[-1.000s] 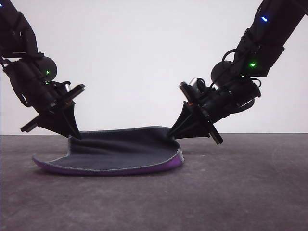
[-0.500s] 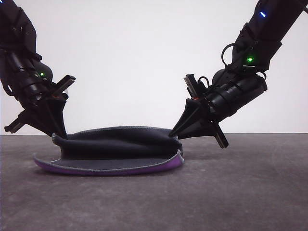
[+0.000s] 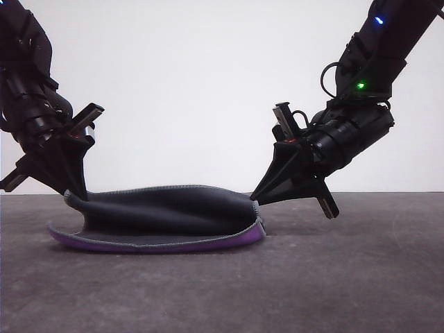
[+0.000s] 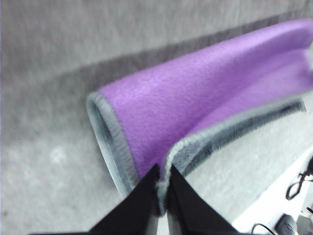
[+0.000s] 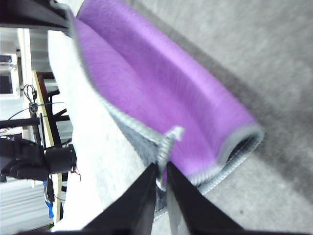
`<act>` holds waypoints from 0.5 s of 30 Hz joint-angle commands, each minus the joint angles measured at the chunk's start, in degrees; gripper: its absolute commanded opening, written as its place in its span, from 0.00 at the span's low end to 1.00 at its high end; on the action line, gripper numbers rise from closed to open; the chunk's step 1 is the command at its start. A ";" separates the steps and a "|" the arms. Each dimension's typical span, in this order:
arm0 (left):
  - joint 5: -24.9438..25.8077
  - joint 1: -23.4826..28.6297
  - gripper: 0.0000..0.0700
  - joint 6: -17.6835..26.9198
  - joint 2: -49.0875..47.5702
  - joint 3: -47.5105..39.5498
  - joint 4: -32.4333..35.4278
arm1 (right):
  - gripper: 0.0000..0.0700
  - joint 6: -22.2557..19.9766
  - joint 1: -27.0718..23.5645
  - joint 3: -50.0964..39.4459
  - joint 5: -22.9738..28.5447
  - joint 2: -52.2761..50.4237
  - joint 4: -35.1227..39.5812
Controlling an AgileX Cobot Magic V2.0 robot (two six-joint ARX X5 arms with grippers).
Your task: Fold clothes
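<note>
The cloth [image 3: 163, 218] is lying on the grey tabletop [image 3: 347, 277], its far edge lifted and curling over the near part, dark grey face outward toward the front camera, purple showing along the bottom rim. The left gripper [image 3: 73, 194], at nine o'clock of the cloth, is pinching one raised corner with its jaws pressed onto the stitched edge. The right gripper [image 3: 254, 201], at three o'clock, is pinching the other raised corner likewise. In the wrist views the purple face is bulging in a roll.
</note>
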 commanded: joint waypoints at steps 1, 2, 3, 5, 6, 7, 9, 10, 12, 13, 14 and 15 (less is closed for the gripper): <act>0.31 -0.07 0.00 0.97 1.46 1.40 -0.66 | 0.05 -1.88 0.28 1.42 -0.29 1.01 -0.41; 0.31 -0.07 0.00 0.97 1.46 1.40 -0.92 | 0.05 -2.04 0.28 1.42 -0.30 1.01 -0.72; 0.31 -0.07 0.00 0.97 1.46 1.40 -1.11 | 0.05 -2.17 0.28 1.42 -0.31 1.01 -0.95; 0.31 -0.07 0.00 0.97 1.46 1.40 -1.35 | 0.05 -2.28 0.28 1.42 -0.33 1.01 -1.18; 0.32 -0.07 0.00 0.97 1.46 1.40 -1.36 | 0.05 -2.30 0.28 1.42 -0.33 1.01 -1.25; 0.33 -0.07 0.00 0.97 1.46 1.40 -1.42 | 0.05 -2.31 0.28 1.42 -0.33 1.01 -1.34; 0.35 -0.10 0.00 0.97 1.46 1.40 -1.91 | 0.05 -2.42 0.28 1.42 -0.33 1.01 -1.68; 0.35 -0.11 0.00 0.97 1.46 1.40 -2.24 | 0.05 -2.56 0.28 1.42 -0.33 1.01 -1.89; 0.35 -0.14 0.00 0.97 1.46 1.40 -2.60 | 0.05 -2.83 0.28 1.42 -0.33 1.01 -2.23; 0.41 -0.15 0.00 0.96 1.46 1.40 -2.67 | 0.05 -2.97 0.28 1.42 -0.33 1.01 -2.32; 0.58 -0.15 0.00 0.95 1.46 1.40 -2.76 | 0.05 -3.09 0.28 1.42 -0.33 1.01 -2.41; 0.99 -0.15 0.00 0.98 1.46 1.40 -3.14 | 0.05 -3.13 0.28 1.42 -0.33 1.01 -2.48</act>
